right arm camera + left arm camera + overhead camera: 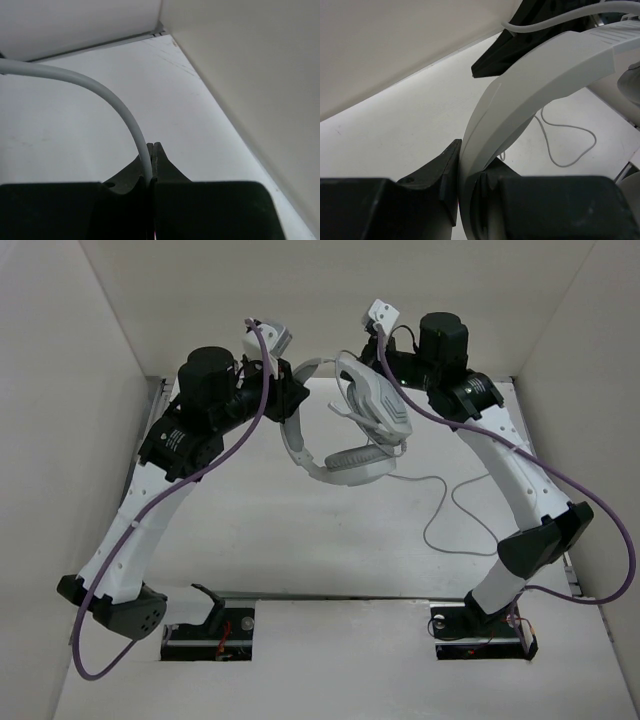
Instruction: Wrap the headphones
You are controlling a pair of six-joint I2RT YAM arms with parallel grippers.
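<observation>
Far L, the L arm (120, 550) is seen arching up from its base and over twd. the back of the table (300, 540). The L gripper (471, 172) is clamped shut on the headband (545, 70) of the headphones (352, 456). In the L wrist view the grey band is pinched btw. both black fingers (432, 172) and curves up and away to the R.

In the overhead view the headphones are found at the back centre of the table, btw. the two wrists. The band is on the L side, w/ one earcup (378, 405) tilted at the top and the other at the bottom. The lower earcup is not touching the table.

Further R, the R gripper (151, 161) is closed on the cable (100, 86). The thin grey lead is nipped btw. the fingers and bends off up and to the L. The rest of the cable is laid in loose curves on the table, just R of the headphones and in front of the R arm (510, 470). White walls (70, 350) are seen around the table on three sides.
</observation>
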